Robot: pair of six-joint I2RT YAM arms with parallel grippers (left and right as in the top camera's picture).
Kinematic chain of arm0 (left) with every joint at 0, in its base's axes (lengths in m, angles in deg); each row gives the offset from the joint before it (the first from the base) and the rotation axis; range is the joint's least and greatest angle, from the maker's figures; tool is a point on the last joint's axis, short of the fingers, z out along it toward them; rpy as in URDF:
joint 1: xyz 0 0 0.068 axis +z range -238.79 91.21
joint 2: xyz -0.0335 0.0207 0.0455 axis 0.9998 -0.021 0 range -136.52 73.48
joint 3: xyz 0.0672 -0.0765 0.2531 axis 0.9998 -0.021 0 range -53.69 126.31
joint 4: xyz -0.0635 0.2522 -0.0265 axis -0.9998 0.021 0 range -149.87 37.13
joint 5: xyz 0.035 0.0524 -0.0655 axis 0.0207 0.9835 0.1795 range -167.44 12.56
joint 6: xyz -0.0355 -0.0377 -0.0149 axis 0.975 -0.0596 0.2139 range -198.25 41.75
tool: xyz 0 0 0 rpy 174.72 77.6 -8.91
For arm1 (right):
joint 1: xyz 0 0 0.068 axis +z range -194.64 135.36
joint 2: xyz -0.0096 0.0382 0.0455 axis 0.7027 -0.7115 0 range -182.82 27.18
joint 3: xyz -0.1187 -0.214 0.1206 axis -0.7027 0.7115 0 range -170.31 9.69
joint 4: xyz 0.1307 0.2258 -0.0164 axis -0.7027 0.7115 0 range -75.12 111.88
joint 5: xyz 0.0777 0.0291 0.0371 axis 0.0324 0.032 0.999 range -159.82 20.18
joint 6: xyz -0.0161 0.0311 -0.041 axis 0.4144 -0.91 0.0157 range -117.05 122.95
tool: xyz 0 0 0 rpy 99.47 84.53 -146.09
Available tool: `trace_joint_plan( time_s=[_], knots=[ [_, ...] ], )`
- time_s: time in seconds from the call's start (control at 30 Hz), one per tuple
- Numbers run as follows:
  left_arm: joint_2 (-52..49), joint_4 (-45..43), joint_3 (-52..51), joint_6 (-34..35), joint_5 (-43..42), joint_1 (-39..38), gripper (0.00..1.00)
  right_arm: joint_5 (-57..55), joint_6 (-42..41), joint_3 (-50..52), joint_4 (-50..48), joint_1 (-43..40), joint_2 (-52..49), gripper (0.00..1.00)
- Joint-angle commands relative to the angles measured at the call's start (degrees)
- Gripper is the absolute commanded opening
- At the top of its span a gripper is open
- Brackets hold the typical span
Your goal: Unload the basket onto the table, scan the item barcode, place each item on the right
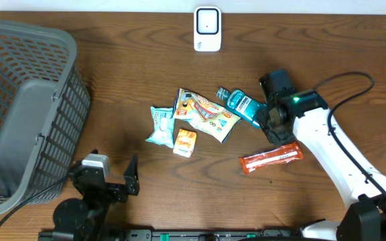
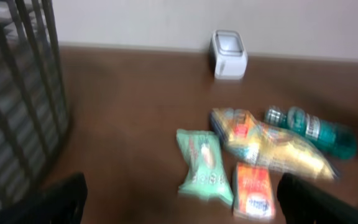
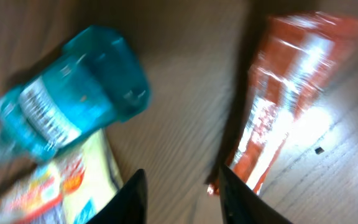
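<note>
Table (image 1: 146, 80) | 5 items (image 1: 210, 114), 1 scanner (image 1: 207, 29) | left gripper (image 2: 180, 193) wide | right gripper (image 3: 182, 186) ajar, empty

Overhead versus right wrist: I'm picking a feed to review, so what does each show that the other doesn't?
Only overhead: the gray basket, the white scanner, the mint packet and the orange box. Only right wrist: the right gripper up close, its fingers apart with nothing between them. Both: the teal bottle, the red wrapper and the yellow snack bag.
</note>
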Motion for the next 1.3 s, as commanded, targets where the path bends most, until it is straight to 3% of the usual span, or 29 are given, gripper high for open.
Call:
trace_joint_plan(
  time_s=[0.0,0.03,0.1,0.2,0.37,0.47,0.53,0.6,0.73,0.8,0.83,0.9,0.97,1.1,1.27],
  knots=[
    [-0.22,5.44,-0.09,-1.20,-0.76,-0.20,0.98,2.99,14.14,-2.86,0.76,0.28,0.28,0.48],
    [-0.22,9.05,-0.09,-1.22,-0.76,-0.20,0.98,4.42,18.93,-2.86,0.79,0.28,0.28,0.63],
    [-0.22,14.40,-0.09,-1.20,-0.76,-0.20,0.98,6.12,27.04,-2.60,1.29,0.31,0.20,0.70],
    [-0.22,22.40,-0.09,-1.20,-0.74,-0.20,0.98,10.08,36.81,-1.49,3.34,0.72,0.13,0.70],
    [-0.22,22.08,-0.15,-1.20,-0.76,-0.20,0.98,11.78,44.98,1.77,3.96,2.84,0.11,0.67],
    [-0.22,22.08,-0.15,-1.20,-0.76,-0.20,0.98,12.55,48.00,3.45,4.68,4.28,0.11,0.72],
    [-0.22,22.08,-0.15,-1.20,-0.76,-0.20,0.98,14.67,44.63,4.28,5.66,5.14,0.11,0.68],
    [-0.22,22.08,-0.15,-1.22,-0.76,-0.20,0.98,14.69,35.89,5.33,7.17,5.92,0.11,0.57],
    [-0.22,22.08,-0.15,-1.20,-0.76,-0.20,0.98,8.83,17.75,8.72,7.26,7.10,0.11,0.24],
    [-0.22,22.08,-0.15,-1.20,-0.76,-0.20,0.98,6.84,8.96,11.85,6.03,7.74,0.11,0.20],
    [-0.22,22.08,-0.15,-1.22,-0.76,-0.20,0.98,6.84,7.15,13.35,4.61,7.91,0.11,0.27],
    [-0.22,22.08,-0.15,-1.20,-0.76,-0.20,0.98,7.89,4.37,16.79,0.59,7.93,0.11,0.53],
    [-0.22,22.08,-0.15,-1.20,-0.76,-0.20,0.98,8.61,1.60,19.50,-3.13,7.93,0.11,0.68],
    [-0.22,22.08,-0.15,-1.20,-0.76,-0.20,0.98,8.57,-0.02,21.03,-8.02,7.67,0.11,0.77],
    [-0.22,22.08,-0.15,-1.20,-0.76,-0.20,0.98,8.98,-0.28,21.00,-11.04,7.67,0.11,0.80]
  ],
)
